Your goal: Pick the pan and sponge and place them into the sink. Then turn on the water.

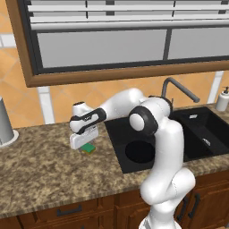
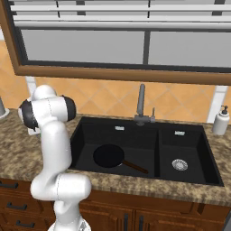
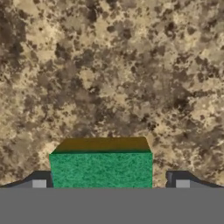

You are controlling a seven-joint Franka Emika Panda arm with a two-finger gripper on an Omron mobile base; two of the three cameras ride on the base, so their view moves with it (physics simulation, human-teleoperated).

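The pan [image 2: 108, 156] lies in the wide basin of the sink [image 2: 149, 127], handle toward the divider. Left of the sink, the sponge [image 1: 89, 148] rests green side up on the granite desk [image 1: 40, 170] — the gripper [image 3: 110, 183] hangs over it, fingers [image 3: 39, 183] spread wide, one on each side, apparently not touching it.

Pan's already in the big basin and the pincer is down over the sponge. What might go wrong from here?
1. The pincer stands open astride the sponge, nothing gripped yet; closing too high may pinch only the green top and let it slip.
2. The sponge lies on the counter left of the sink; carrying it low may clip the rim.
3. The pan fills much of the large basin, so the sponge may land on it.
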